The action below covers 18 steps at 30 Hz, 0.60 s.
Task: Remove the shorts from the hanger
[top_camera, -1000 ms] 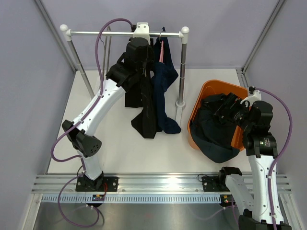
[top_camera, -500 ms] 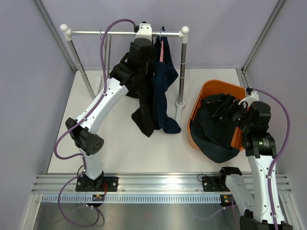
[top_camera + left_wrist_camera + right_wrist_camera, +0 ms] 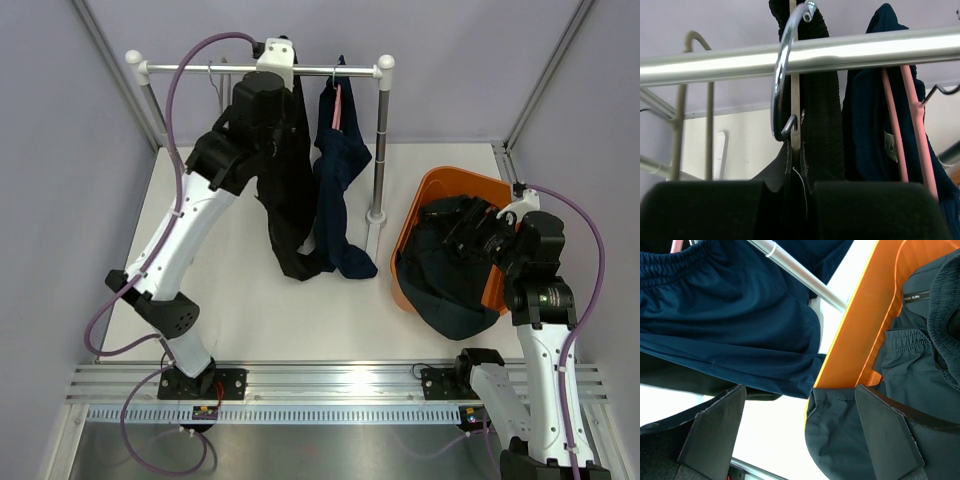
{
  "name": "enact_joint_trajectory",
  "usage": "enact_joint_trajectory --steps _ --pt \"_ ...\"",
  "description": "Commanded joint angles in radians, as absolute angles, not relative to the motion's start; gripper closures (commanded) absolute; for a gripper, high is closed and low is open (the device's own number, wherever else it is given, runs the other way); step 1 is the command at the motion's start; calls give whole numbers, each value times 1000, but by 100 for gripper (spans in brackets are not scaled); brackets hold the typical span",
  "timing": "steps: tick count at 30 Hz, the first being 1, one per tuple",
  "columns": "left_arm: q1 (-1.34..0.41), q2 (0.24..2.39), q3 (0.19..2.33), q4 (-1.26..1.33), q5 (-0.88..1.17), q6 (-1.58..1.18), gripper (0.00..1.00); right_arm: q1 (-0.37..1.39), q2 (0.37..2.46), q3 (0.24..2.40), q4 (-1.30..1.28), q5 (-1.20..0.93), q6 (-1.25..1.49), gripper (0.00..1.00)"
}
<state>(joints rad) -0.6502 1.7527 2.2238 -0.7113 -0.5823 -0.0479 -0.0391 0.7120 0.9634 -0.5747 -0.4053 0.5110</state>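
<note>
Black shorts [image 3: 290,190] hang from a hanger with a metal hook [image 3: 781,75] at the rail [image 3: 200,69]. My left gripper [image 3: 275,62] is up at the rail, shut on the black shorts' top [image 3: 822,125] just below that hook; the left gripper's [image 3: 801,205] pads press the cloth from both sides. Navy shorts [image 3: 338,185] hang beside them on a pink hanger [image 3: 910,125]. Dark teal shorts [image 3: 450,285] lie in the orange basket [image 3: 440,185]. My right gripper [image 3: 482,228] hovers open over the basket's near rim [image 3: 855,340], with nothing between the right gripper's [image 3: 800,435] fingers.
The rack stands on two posts [image 3: 380,140] at the back of the white table. A bare beige hanger hook [image 3: 690,45] sits on the rail left of the black shorts. Grey walls close in on both sides.
My left gripper has closed on the black shorts and moved up and to the left along the rail; the shorts' legs swung left with it. The right arm has stayed put.
</note>
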Motion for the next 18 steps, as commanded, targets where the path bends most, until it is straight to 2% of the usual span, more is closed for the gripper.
enact_joint_trajectory --steps 1,8,11,18 --pt "-655 1655 2236 -701 -542 -23 100 -28 713 977 -572 -396 486 1" --pt "-655 1596 2195 -842 -479 -57 100 -6 725 992 -581 -380 462 0" --pt "-663 1537 2142 -879 -466 -90 100 72 753 1021 -609 -309 425 1" --pt "-692 1338 1846 -905 -499 -133 100 300 805 1097 -637 -184 432 1"
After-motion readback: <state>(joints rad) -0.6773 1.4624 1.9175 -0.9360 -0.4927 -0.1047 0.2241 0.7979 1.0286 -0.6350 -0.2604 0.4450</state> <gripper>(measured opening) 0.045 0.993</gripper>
